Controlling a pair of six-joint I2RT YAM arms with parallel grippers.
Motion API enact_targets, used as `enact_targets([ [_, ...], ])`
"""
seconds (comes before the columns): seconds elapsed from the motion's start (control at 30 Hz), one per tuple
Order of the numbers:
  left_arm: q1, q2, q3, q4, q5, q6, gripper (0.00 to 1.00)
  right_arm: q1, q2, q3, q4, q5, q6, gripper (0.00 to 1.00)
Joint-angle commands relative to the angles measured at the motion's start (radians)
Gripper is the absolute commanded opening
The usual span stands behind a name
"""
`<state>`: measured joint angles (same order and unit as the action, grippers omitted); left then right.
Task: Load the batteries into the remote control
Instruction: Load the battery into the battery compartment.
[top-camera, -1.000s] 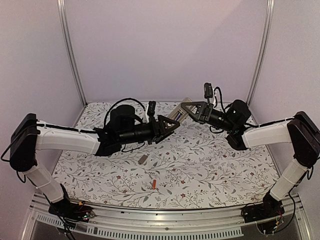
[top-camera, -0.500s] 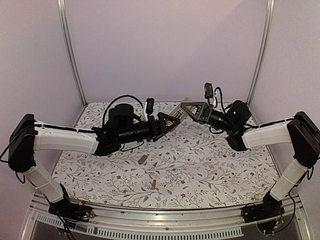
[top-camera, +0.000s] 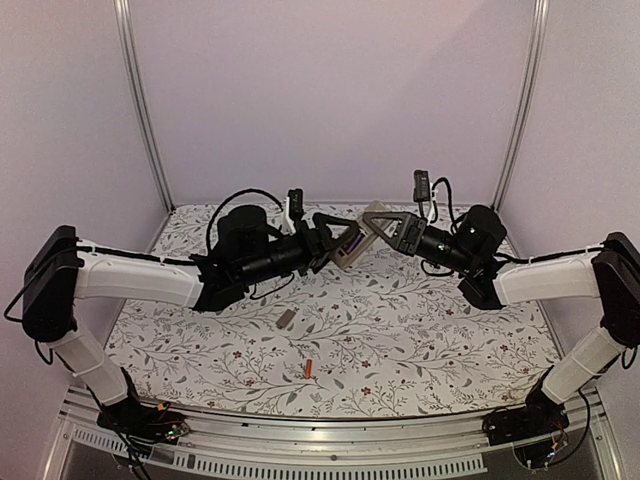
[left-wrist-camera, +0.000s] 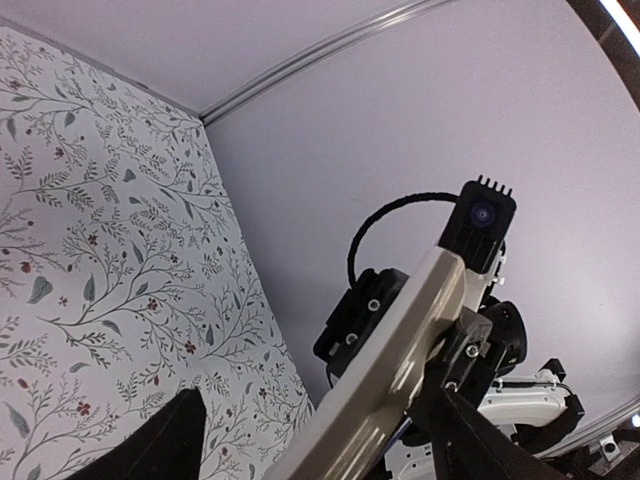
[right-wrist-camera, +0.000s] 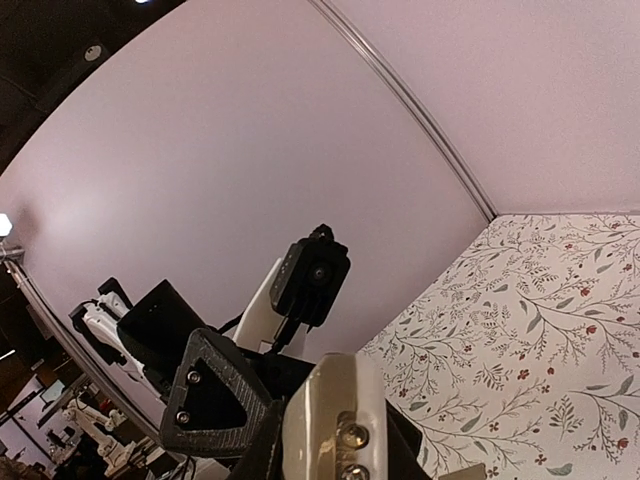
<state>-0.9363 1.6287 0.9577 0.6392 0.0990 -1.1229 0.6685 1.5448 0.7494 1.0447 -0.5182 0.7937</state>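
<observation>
The remote control, grey-beige back showing, hangs in the air between both grippers above the table's back middle. My right gripper is shut on its far end; in the right wrist view the remote shows its metal end contacts. My left gripper is open, and the remote runs slantwise between its fingers, close to the right finger. A small dark purplish patch shows on the remote's back; I cannot tell whether it is the dark battery. The orange-red battery lies on the table near the front.
A flat grey cover sliver lies on the flowered table cover, left of the middle. Pale walls with metal corner posts close in the back and both sides. The arms cross the table's middle from either side.
My left gripper has moved a little up and opened wider at the remote. My right gripper has barely moved; the remote now sits between the left fingers.
</observation>
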Motion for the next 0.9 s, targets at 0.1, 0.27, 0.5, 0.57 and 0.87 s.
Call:
enact_targets([
  [0.1,-0.011,0.042,0.047,0.033,0.014,-0.026,0.76,0.018,-0.050,-0.018,-0.045,0.061,-0.082,0.03],
  [0.27,-0.019,0.055,0.065,-0.004,0.030,-0.009,0.75,0.021,-0.058,-0.023,-0.046,0.075,-0.098,0.04],
  [0.5,-0.020,0.058,0.038,0.005,0.026,-0.033,0.65,0.020,-0.067,-0.028,-0.031,0.084,-0.092,0.04],
  [0.57,-0.019,0.060,0.031,0.007,0.028,-0.036,0.61,0.021,-0.068,-0.028,-0.019,0.083,-0.086,0.04],
  [0.87,-0.019,0.062,0.004,0.001,0.043,-0.036,0.53,0.020,-0.066,-0.018,0.024,0.081,-0.043,0.04],
])
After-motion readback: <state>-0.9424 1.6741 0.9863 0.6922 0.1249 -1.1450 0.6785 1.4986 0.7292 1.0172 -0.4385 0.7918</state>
